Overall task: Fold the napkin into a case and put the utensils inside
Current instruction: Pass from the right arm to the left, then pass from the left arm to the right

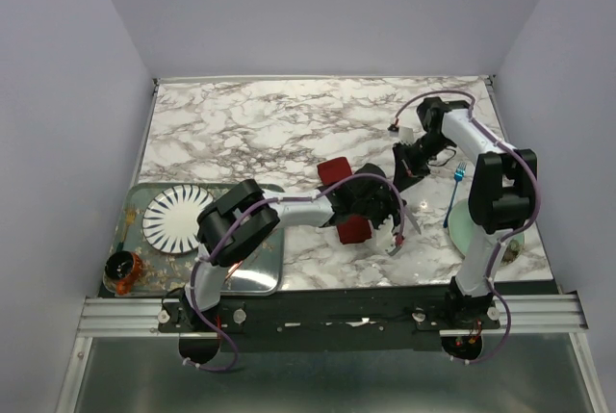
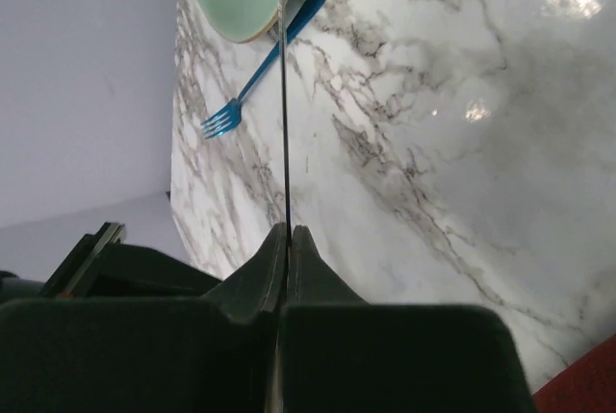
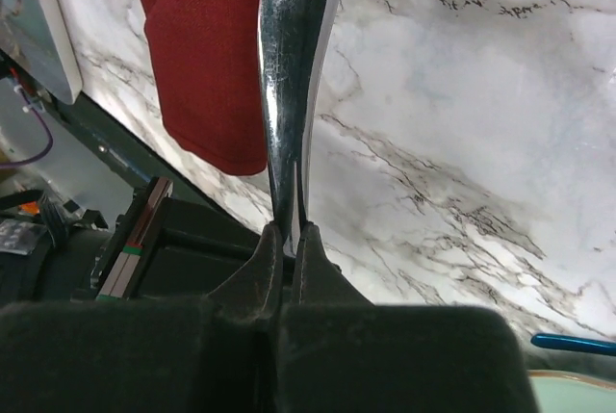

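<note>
Right wrist view: your right gripper (image 3: 286, 235) pinches a slim silvery metal utensil (image 3: 294, 76); your left gripper (image 2: 287, 235) is clenched on a thin edge-on blade (image 2: 284, 124).

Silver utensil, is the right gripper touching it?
Touching. In the right wrist view the right gripper is pinched shut on the silver utensil, with no gap on either side.
</note>
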`<act>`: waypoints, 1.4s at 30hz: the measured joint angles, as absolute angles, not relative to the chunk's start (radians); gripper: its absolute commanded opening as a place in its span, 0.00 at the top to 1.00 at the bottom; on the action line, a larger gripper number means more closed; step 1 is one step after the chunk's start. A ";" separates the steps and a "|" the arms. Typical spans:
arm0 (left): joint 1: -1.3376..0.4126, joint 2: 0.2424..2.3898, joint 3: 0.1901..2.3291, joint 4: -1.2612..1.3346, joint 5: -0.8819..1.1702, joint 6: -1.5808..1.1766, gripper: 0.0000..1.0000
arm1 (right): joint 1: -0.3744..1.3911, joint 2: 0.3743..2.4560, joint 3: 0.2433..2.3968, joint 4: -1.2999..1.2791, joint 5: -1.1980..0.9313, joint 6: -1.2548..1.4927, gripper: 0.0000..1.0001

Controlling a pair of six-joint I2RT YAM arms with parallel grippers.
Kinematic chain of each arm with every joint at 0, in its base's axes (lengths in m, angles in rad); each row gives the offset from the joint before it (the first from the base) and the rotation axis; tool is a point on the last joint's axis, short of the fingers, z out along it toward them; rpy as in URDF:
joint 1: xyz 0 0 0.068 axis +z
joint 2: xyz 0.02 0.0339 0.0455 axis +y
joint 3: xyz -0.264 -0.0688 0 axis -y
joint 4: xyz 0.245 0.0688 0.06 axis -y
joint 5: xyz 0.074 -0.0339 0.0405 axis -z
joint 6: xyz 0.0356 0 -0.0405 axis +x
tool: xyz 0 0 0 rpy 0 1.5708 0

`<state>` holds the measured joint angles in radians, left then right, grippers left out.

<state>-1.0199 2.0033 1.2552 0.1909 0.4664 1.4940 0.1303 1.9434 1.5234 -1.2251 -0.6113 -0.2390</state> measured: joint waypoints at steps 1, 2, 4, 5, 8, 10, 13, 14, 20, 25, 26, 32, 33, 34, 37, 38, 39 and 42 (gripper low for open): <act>-1.019 2.008 1.258 0.198 0.467 1.493 1.00 | 0.129 1.943 1.524 -1.225 -0.611 -0.241 0.91; -1.019 2.009 1.261 0.198 0.467 1.490 1.00 | 0.128 1.943 1.531 -1.229 -0.612 -0.247 0.85; -1.016 2.008 1.267 0.208 0.466 1.488 1.00 | 0.128 1.947 1.561 -1.249 -0.611 -0.263 0.54; -1.013 2.007 1.270 0.220 0.465 1.488 1.00 | 0.125 1.949 1.601 -1.272 -0.609 -0.273 0.40; -1.002 1.992 1.281 0.238 0.472 1.466 1.00 | 0.108 1.964 1.759 -1.304 -0.642 -0.300 0.09; -1.002 1.974 1.281 0.241 0.487 1.423 1.00 | 0.089 1.966 1.871 -1.311 -0.666 -0.326 0.00; -0.995 1.938 1.283 0.244 0.508 1.326 1.00 | 0.036 1.969 2.032 -1.295 -0.707 -0.342 0.00; -0.987 1.916 1.297 0.236 0.516 1.246 1.00 | 0.003 1.963 2.075 -1.267 -0.725 -0.341 0.00; -0.881 1.816 1.470 0.224 0.551 0.781 1.00 | -0.102 1.900 2.039 -1.092 -0.798 -0.315 0.00; -0.713 1.775 1.655 0.257 0.579 0.232 1.00 | -0.109 1.768 1.867 -0.966 -0.903 -0.303 0.00; -0.681 1.769 1.669 0.273 0.577 0.141 1.00 | -0.107 1.740 1.839 -0.941 -0.946 -0.295 0.00; -0.577 1.753 1.645 0.382 0.542 -0.392 1.00 | -0.059 1.523 1.648 -0.775 -1.056 -0.221 0.00; -0.577 1.753 1.637 0.389 0.538 -0.430 1.00 | -0.043 1.502 1.628 -0.752 -1.061 -0.207 0.01; -0.577 1.753 1.629 0.397 0.533 -0.476 1.00 | -0.018 1.480 1.607 -0.723 -1.065 -0.184 0.01; -0.583 1.752 1.597 0.431 0.532 -0.612 1.00 | 0.072 1.450 1.576 -0.621 -1.071 -0.129 0.07; -0.583 1.750 1.587 0.443 0.532 -0.643 1.00 | 0.102 1.452 1.573 -0.590 -1.074 -0.109 0.08; -0.583 1.748 1.580 0.451 0.532 -0.667 1.00 | 0.117 1.454 1.572 -0.570 -1.077 -0.092 0.11; -0.585 1.728 1.546 0.489 0.533 -0.749 1.00 | 0.150 1.464 1.567 -0.508 -1.079 -0.046 0.24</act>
<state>-0.5846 1.7275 1.5455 0.4889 0.5327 -0.7490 0.1501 1.4643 1.5669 -0.5083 -1.0794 -0.0463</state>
